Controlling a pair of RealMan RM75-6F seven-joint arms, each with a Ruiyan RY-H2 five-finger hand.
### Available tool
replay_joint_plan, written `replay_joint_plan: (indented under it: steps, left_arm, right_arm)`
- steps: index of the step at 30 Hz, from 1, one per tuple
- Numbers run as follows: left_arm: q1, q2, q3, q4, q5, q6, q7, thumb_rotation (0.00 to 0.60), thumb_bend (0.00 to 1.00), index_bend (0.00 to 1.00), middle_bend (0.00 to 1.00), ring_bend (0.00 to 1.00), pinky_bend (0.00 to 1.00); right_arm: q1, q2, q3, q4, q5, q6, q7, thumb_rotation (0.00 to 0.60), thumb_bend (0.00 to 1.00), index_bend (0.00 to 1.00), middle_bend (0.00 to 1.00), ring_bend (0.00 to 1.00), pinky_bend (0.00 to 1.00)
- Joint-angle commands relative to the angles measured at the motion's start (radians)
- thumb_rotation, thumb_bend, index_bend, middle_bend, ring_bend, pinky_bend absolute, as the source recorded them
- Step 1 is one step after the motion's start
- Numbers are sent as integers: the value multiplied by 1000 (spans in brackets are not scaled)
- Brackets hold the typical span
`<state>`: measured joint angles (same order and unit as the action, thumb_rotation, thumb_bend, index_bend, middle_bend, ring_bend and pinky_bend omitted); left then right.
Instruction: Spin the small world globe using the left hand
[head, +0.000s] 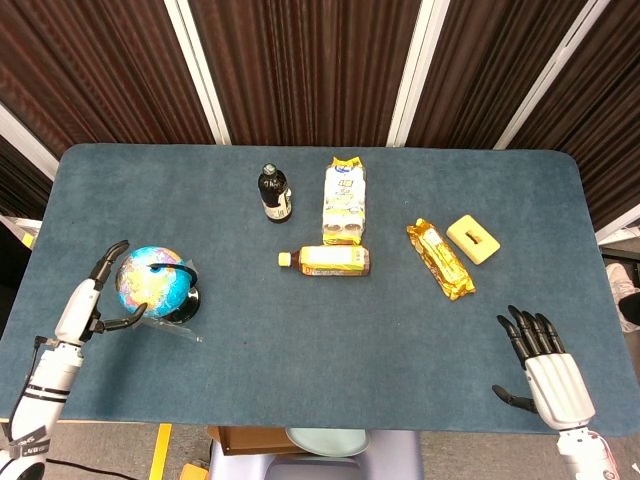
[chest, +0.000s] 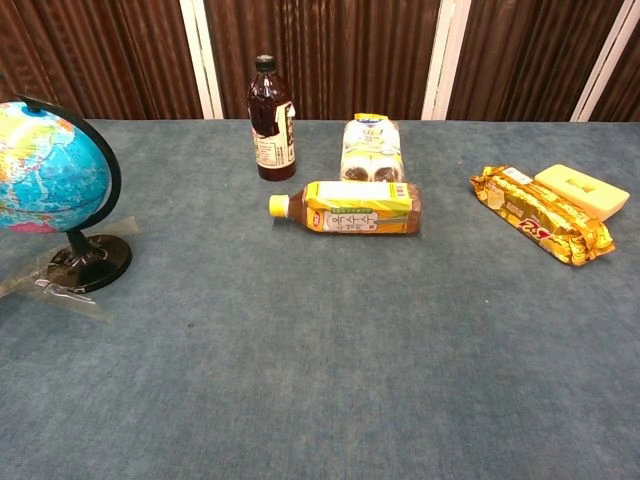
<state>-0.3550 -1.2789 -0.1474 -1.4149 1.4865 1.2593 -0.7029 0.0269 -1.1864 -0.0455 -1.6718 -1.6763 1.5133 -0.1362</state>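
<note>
Blue globe: the globe (head: 152, 282) stands upright on a black round base near the left edge of the surface (head: 320, 350); clear tape lies under the base.
Globe and left robot hand: the left robot hand (head: 95, 300) sits just beside the globe's left side, fingers curved around it; whether a fingertip touches the ball cannot be told from the head view. The chest view shows the globe (chest: 48, 170) alone, with no robot hand in frame.
Left robot hand state: fingers spread apart, thumb and upper finger forming an open arc, holding nothing.
Left arm pose: white forearm rising from the lower left corner towards the globe.
Right robot hand: the right robot hand (head: 548, 365) is over the near right corner, well apart from the globe, black fingers extended side by side, thumb out, holding nothing.
Surface: blue-grey carpet-like covering.
Other items: dark bottle (head: 274, 194) standing; yellow pack (head: 344, 201); tea bottle (head: 326, 261) lying on its side; gold wrapper (head: 439, 259); pale yellow box (head: 473, 238).
Room: dark brown panels with white strips behind.
</note>
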Motion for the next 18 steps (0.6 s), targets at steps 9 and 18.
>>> replay_joint_plan:
  steps: [9, 18]
  left_arm:
    - [-8, -14, -26, 55, -87, -37, 18, 600, 307, 0, 0, 0, 0]
    - [-10, -13, -38, 87, -115, -57, -21, 600, 322, 0, 0, 0, 0]
  right_arm:
    - [-1, 2, 4, -1, 9, 0, -2, 600, 58, 0, 0, 0, 0]
    - [-2, -1, 7, -1, 14, -1, -10, 600, 58, 0, 0, 0, 0]
